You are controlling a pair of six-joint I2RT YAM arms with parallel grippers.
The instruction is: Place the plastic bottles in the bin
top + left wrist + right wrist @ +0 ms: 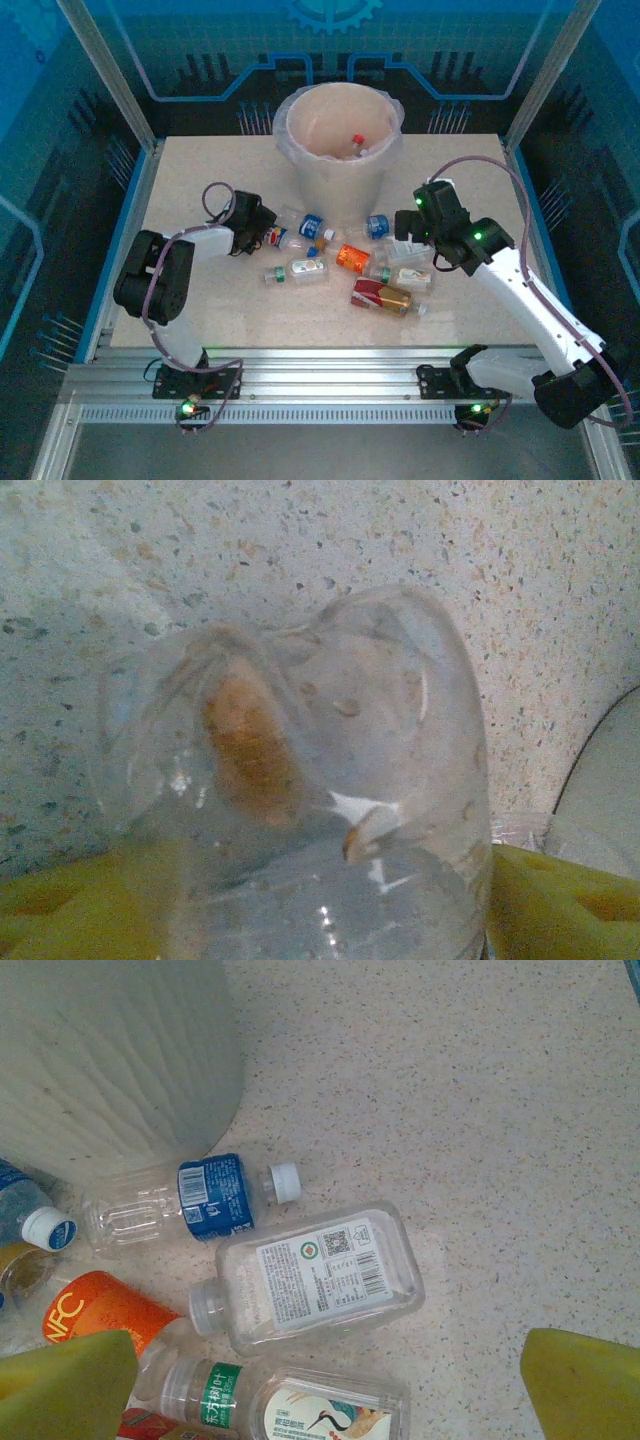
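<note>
The plastic bottles (352, 258) are strewn on their sides mid-worktop (190, 180), just before the bin (335, 175), well clear of every edge, with bare surface left on both sides. A clear bottle (330, 780) is bracketed by the left gripper (262, 238); whether it is clamped cannot be told. The right gripper (405, 232) is spread wide and empty above a white-labelled bottle (315, 1275) that lies diagonally in the wrist view, its cap at lower left.
</note>
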